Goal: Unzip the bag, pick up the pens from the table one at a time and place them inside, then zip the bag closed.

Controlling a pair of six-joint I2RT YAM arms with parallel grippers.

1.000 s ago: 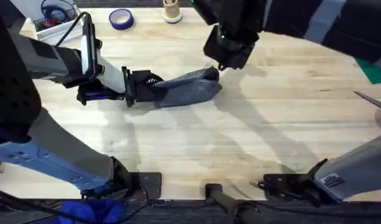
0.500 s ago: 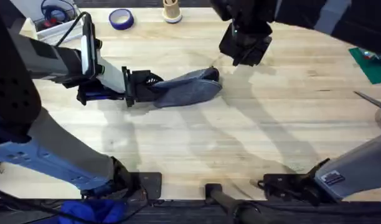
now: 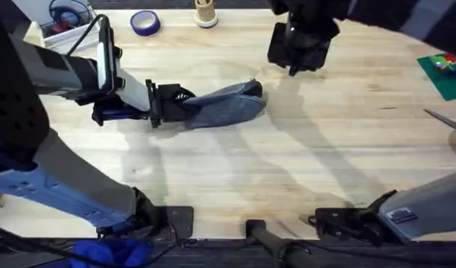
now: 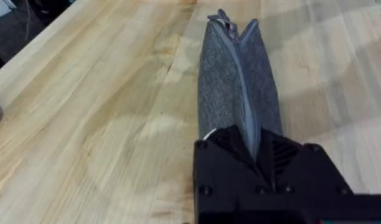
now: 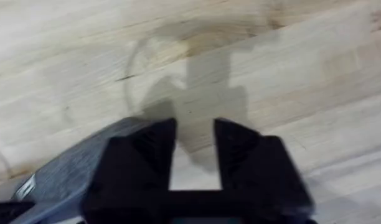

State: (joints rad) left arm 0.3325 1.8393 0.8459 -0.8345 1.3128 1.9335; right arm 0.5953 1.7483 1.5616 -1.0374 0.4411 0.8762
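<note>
The light wooden table [image 3: 302, 156] spans the frame. Left of centre lies the grey-blue bag [image 3: 224, 106], its left end clamped in the left gripper [image 3: 168, 104]. At upper centre, the right gripper [image 3: 295, 53] hangs slightly parted, holding nothing.

bag [image 4: 240, 93] end hidden in left claw [image 4: 256, 152]
</note>
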